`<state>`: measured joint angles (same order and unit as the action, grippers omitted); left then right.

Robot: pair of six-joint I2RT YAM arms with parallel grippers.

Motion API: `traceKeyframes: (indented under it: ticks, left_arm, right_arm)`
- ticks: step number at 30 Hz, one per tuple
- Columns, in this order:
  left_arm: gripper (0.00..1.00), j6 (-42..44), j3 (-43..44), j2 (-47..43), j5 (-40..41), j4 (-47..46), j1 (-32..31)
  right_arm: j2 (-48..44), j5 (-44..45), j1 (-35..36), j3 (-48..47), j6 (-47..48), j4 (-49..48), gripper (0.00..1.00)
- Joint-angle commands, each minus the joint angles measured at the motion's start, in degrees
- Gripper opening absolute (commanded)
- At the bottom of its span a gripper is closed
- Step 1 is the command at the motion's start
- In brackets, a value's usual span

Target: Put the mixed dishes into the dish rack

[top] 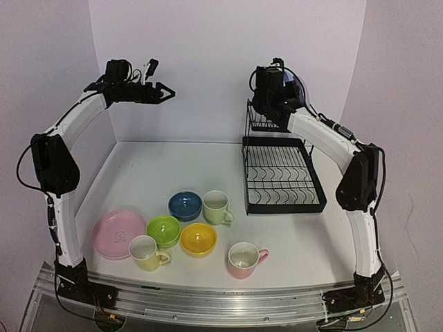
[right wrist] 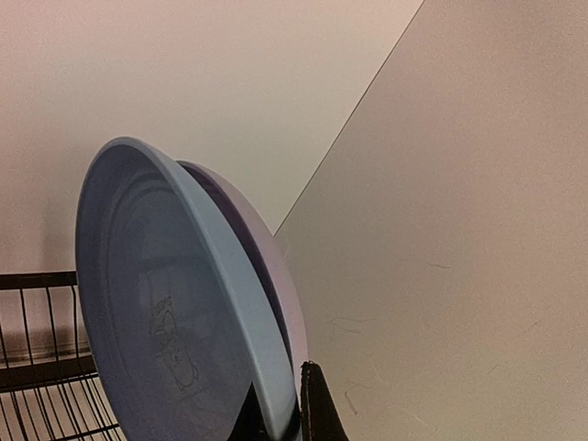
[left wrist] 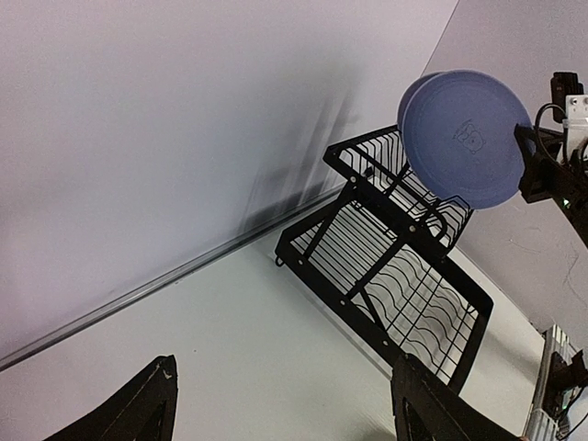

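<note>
Left gripper (top: 165, 93) hung high over the far left of the table (top: 138, 173), jaws spread wide with nothing between them. Its arm rose steeply from the base, bent at the elbow, and the forearm ran level, pointing right.

Loose dishes sat at the front of the table, left to right:
- pink plate (top: 119, 234), lying flat
- yellow mug (top: 145, 252)
- green bowl (top: 164, 230)
- dark blue bowl (top: 185, 205), behind the green one
- yellow bowl (top: 199, 238)
- pale green mug (top: 217, 207)
- pink mug (top: 243, 259), nearest the front edge

All the mugs and bowls were upright.

Dish rack (top: 282, 173) stood at the right rear, its lower tray bare.

Right arm arched up and back over the rack. The right gripper (left wrist: 525, 152) was pinched tight on the rim of the blue plate (left wrist: 464, 138), held on edge over the upper shelf. The lilac plate (right wrist: 276, 285) stood just behind it, nearly face to face. Whether the two touched could not be told.
</note>
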<state>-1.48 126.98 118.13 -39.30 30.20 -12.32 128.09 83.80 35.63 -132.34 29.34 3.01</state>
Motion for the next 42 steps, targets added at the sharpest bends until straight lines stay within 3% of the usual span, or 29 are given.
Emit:
traceKeyframes:
  ticks: [1, 21, 42]
  left_arm:
    - [0.8, 0.06, -0.31, -3.0, -0.85, -0.32, 0.39]
    - [0.8, 0.05, -1.0, -3.4, -0.87, -0.4, 0.75]
    - [0.8, -0.32, -1.58, -3.19, -1.28, -0.71, 1.22]
  right_arm:
    - [0.37, 2.24, -0.6, 0.06, -1.03, -2.44, 0.0]
    - [5.98, 7.94, -1.78, -4.24, -1.76, -4.88, 0.0]
    - [6.64, 10.97, -1.77, 4.48, 8.38, -16.84, 0.0]
